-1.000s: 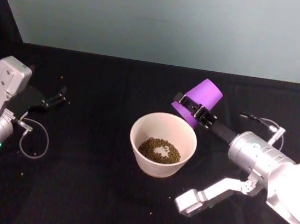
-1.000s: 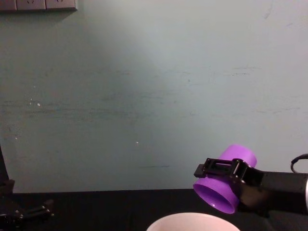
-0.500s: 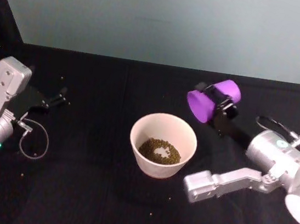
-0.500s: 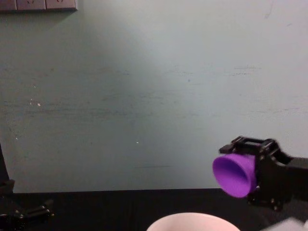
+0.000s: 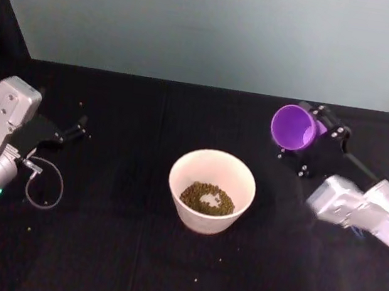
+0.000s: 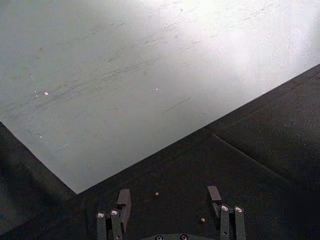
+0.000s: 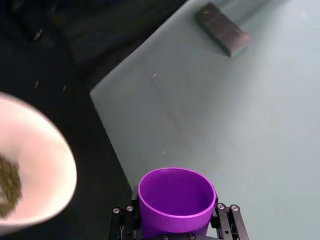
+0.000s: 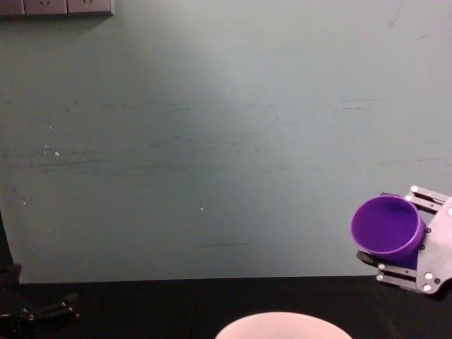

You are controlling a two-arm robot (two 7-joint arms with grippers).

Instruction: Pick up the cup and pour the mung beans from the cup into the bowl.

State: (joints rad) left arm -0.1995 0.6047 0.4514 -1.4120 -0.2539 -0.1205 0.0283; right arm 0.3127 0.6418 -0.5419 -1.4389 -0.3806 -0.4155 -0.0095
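Note:
The purple cup hangs in the air right of and behind the bowl, tipped on its side with its mouth turned toward the bowl. My right gripper is shut on the cup. The right wrist view looks into the cup, and its inside is bare. Mung beans lie in a heap in the pale bowl at the table's middle. From the chest, the cup floats above and to the right of the bowl's rim. My left gripper rests open at the far left, fingers apart with nothing between them.
A black cloth covers the table, with a few stray beans scattered on it. A pale green wall closes the back. A thin cable loop lies by the left arm.
The right gripper has carried the cup from over the bowl's rim back and to the right, turning it from mouth-down to lying sideways. The left arm has stayed still.

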